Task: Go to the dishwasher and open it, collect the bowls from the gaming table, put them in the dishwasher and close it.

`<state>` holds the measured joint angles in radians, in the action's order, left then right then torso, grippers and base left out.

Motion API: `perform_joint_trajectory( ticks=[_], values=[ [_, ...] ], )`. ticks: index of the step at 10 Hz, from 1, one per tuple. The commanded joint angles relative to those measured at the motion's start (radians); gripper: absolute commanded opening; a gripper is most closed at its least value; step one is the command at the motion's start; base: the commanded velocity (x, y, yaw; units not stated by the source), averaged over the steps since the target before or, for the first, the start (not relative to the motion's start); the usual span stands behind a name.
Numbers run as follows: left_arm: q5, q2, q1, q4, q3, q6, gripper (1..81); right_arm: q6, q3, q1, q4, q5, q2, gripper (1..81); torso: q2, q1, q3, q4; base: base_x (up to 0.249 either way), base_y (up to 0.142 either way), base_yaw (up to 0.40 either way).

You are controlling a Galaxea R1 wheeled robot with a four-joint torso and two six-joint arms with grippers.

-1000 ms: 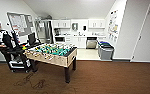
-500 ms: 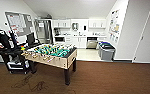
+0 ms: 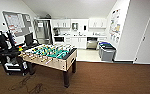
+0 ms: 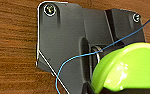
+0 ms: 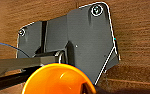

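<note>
A lime-green bowl (image 4: 126, 67) shows close in the left wrist view, above the brown wood-look floor, and my left gripper (image 4: 101, 90) is shut on it. In the right wrist view an orange bowl (image 5: 57, 80) hangs over the same floor with my right gripper (image 5: 91, 90) shut on it. The gaming table (image 3: 66, 63) stands ahead and to the left, its green field and rods visible. The dishwasher (image 3: 92, 44) is far back in the kitchen, under the counter, with a dark gap above its steel front.
A standing person (image 3: 1, 43) with a control rig is left of the gaming table, and cables (image 3: 28, 86) lie on the floor nearby. Two grey bins (image 3: 107, 51) stand at the right of the kitchen entrance. A white wall (image 3: 138, 32) bounds the right side.
The head picture has shifted slightly, so the camera has moved a little. Nothing in the room has visibly moved.
</note>
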<state>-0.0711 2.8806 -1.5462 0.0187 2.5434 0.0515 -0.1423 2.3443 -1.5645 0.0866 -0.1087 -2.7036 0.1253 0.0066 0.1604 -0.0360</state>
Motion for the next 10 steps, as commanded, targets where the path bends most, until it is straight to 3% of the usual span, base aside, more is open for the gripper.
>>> perform_joint_trajectory(
  ticks=[1, 10],
  values=[
    [0.056, -0.012, 0.037, 0.009, -0.005, -0.004, 1.0, 0.004, -0.005, 0.04, 0.009, 0.049, 0.026, 1.0, 0.0, 0.0, 0.0, 0.0, 0.145, -0.075, 0.0],
    [0.057, -0.004, 0.037, 0.009, -0.005, -0.004, 1.0, 0.007, -0.005, 0.046, 0.01, 0.05, 0.025, 1.0, 0.0, 0.0, 0.0, 0.0, 0.148, -0.075, 0.0]
  ],
)
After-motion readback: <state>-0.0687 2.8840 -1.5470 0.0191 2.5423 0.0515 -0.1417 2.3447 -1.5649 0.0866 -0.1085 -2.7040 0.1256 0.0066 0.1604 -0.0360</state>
